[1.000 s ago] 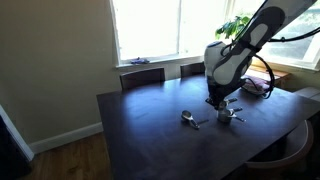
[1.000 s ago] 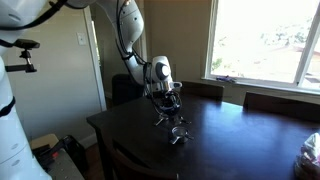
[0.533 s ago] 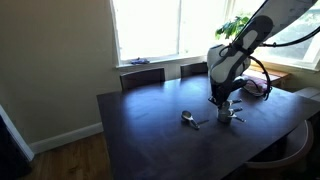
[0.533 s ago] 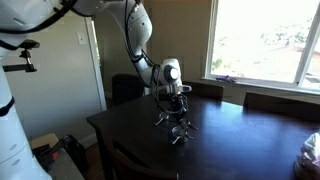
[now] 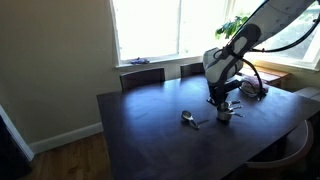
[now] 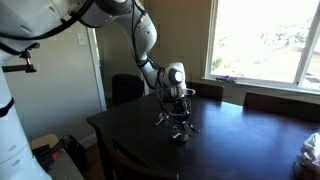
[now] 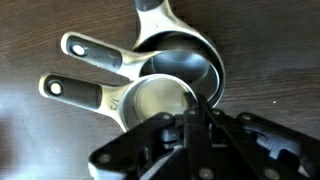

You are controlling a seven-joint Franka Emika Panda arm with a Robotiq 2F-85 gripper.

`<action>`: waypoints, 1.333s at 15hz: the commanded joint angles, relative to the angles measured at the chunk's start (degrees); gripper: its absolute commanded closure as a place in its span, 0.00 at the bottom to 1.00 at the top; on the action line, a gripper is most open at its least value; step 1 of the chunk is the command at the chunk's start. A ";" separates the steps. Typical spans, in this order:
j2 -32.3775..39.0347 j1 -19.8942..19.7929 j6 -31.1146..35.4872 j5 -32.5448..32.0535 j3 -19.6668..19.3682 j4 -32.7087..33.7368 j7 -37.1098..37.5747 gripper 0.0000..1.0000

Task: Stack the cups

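Right under the hand (image 7: pixel 194 112), three cups (image 7: pixel 185 72) lie bunched on the table (image 7: pixel 30 130), bowls up and nested together. That a smaller one sits inside a larger you can tell from here. The hand's fingers are pressed together, with their tips at the rim of the nearest cup (image 7: pixel 155 102). It is not clear whether that thin wall is pinched between them or they merely hover over it. In an exterior view the hand (image 5: pixel 224 104) hangs low over the cluster. Well apart from it, off to one side, a lone shiny piece (image 5: pixel 188 118) lies on the table (image 5: pixel 140 130). It looks like another cup but is too small to be sure.

Expect these to be light, stiff and slick: thin polished metal that will skate at a nudge and twist in a loose pinch. Your surest hold is likely across a handle (image 7: pixel 75 92), flat and straight with a dark inset, close to where it meets the bowl. A pinch on the rim wall would also serve, but the cup may swing. A small mark (image 7: pixel 115 100) sits on that handle by the bowl. It is probably a size, and looks like 1/3. No brand shows.
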 commanded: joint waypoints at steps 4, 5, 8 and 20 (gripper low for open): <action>-0.75 1.18 -0.32 -1.31 -0.45 -1.91 0.07 0.96; -0.95 1.20 -0.26 -1.37 -0.46 -2.15 0.09 0.96; -1.94 1.02 0.71 -1.49 -0.32 -3.52 -0.42 0.97; -6.03 2.70 9.62 -6.16 -1.21 -14.03 -1.75 0.98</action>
